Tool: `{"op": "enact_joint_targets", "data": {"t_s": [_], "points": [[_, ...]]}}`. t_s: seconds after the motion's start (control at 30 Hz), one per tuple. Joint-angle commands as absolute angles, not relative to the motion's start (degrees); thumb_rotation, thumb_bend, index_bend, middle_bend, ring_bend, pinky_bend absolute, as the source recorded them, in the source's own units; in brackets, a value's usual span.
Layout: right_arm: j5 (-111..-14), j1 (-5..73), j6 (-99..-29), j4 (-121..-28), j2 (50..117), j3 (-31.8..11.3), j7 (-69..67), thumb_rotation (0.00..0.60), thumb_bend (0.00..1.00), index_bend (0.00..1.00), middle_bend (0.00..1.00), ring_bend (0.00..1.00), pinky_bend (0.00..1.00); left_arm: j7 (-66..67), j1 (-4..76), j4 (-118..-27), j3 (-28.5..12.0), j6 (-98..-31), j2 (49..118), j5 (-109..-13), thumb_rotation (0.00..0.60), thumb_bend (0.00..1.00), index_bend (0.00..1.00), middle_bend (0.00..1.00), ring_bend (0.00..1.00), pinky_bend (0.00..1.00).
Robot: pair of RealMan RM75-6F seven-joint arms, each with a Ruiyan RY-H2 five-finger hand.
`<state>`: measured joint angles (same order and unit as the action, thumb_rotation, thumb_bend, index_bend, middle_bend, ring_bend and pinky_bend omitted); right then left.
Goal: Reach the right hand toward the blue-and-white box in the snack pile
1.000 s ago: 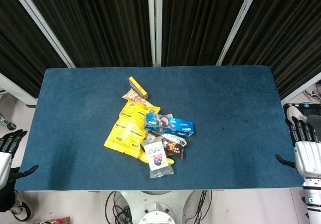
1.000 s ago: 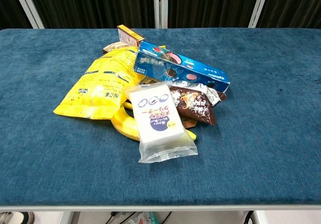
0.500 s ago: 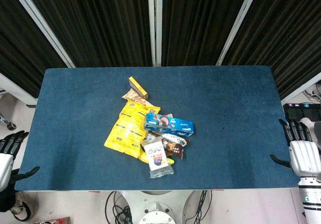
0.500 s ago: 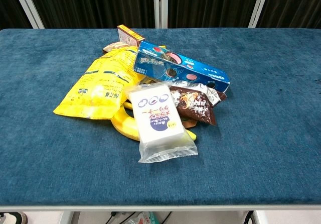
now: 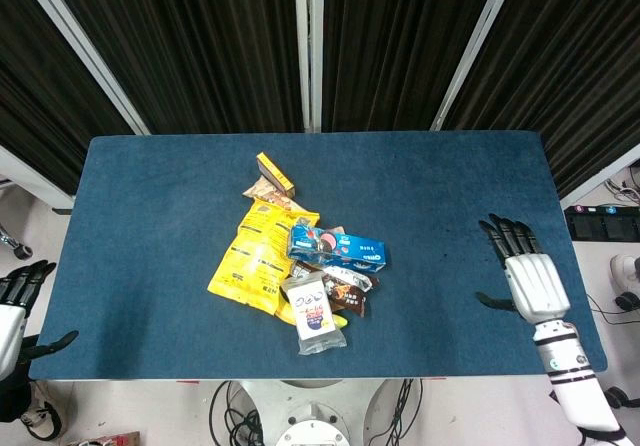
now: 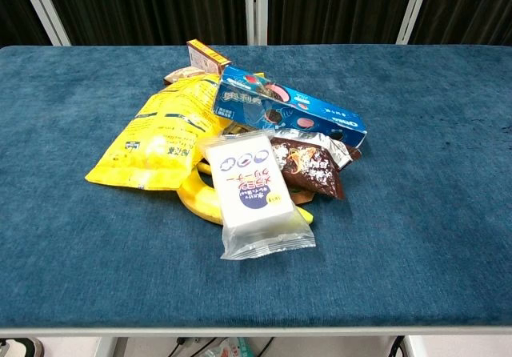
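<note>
While the blue-and-white cardboard box (image 5: 338, 248) lay amid the snack pile mid-counter, the right hand (image 5: 528, 278) hovered far right, fingers spread, empty; the left hand (image 5: 14, 301) sat off the left edge, likewise released.

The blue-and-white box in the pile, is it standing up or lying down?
Lying down. The blue-and-white box rests on its long side across the yellow bag and brown packet, its printed face up.

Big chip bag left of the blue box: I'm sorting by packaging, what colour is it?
The chip bag is bright yellow with dark print, clearest in the chest view.
</note>
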<state>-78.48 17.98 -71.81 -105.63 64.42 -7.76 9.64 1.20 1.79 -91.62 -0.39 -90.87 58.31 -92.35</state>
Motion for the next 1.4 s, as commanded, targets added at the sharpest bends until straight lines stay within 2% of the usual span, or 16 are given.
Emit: {"op": "enact_joint_targets", "data": {"t_s": [0.03, 0.23, 0.43, 0.73, 0.83, 0.93, 1.03, 1.17, 1.23, 1.4], "points": [[-70.2, 25.8, -64.8, -108.7, 69.1, -13.0, 17.2, 0.600, 0.02, 0.00, 0.00, 0.00, 0.00, 1.2, 1.7, -91.6, -0.4, -91.1, 58.2, -92.4, 0.468, 0.00, 0.12, 0.11, 0.12, 0.24], [-54.0, 36.2, -59.0, -104.8, 80.0, -18.6, 24.0, 0.600, 0.02, 0.00, 0.00, 0.00, 0.00, 1.2, 1.5, -91.4, 0.0, -90.9, 58.3, -92.5, 0.468, 0.00, 0.12, 0.11, 0.12, 0.24], [-45.3, 43.4, -57.8, -99.0, 89.0, -20.2, 27.8, 0.600, 0.02, 0.00, 0.00, 0.00, 0.00, 1.0, 1.4, -91.0, 0.1, -90.7, 58.3, -92.0, 0.471, 0.00, 0.12, 0.11, 0.12, 0.24], [-39.0, 48.2, -57.9, -90.1, 96.3, -20.1, 28.6, 0.600, 0.03, 0.00, 0.00, 0.00, 0.00, 0.3, 1.3, -90.4, 0.1, -90.5, 58.1, -91.5, 0.467, 0.00, 0.12, 0.11, 0.12, 0.24], [-38.3, 48.9, -58.1, -88.2, 97.8, -19.9, 28.4, 0.600, 0.04, 0.00, 0.05, 0.00, 0.00, 0.1, 1.2, -90.2, 0.1, -90.5, 58.3, -91.5, 0.468, 0.00, 0.12, 0.11, 0.12, 0.24], [-38.4, 49.1, -58.9, -87.0, 99.0, -19.7, 27.8, 0.600, 0.07, 0.01, 0.15, 0.08, 0.02, 0.0, 1.2, -90.1, 0.1, -90.7, 58.3, -91.5, 0.468, 0.00, 0.12, 0.11, 0.12, 0.24], [-37.6, 49.3, -58.3, -86.9, 99.1, -19.3, 27.9, 0.600, 0.08, 0.13, 0.21, 0.17, 0.05, 0.0, 1.2, -90.0, 0.1, -90.7, 58.2, -91.6, 0.467, 0.00, 0.12, 0.11, 0.12, 0.24], [-36.1, 49.7, -57.6, -86.7, 99.0, -18.8, 28.5, 0.600, 0.10, 0.28, 0.23, 0.19, 0.05, 0.0, 1.2, -90.0, 0.1, -90.6, 58.4, -91.5, 0.469, 0.00, 0.12, 0.11, 0.12, 0.24], [-35.1, 49.9, -57.2, -86.6, 99.1, -18.9, 28.3, 0.600, 0.14, 0.35, 0.27, 0.24, 0.08, -0.1, 1.2, -90.0, 0.1, -90.6, 58.4, -91.5, 0.468, 0.00, 0.12, 0.11, 0.12, 0.24], [-35.4, 50.1, -58.3, -85.9, 99.5, -18.8, 28.2, 0.600, 0.25, 0.57, 0.43, 0.40, 0.22, -0.3, 1.0, -89.8, 0.1, -90.8, 58.4, -91.4, 0.467, 0.00, 0.12, 0.11, 0.12, 0.24]]}}
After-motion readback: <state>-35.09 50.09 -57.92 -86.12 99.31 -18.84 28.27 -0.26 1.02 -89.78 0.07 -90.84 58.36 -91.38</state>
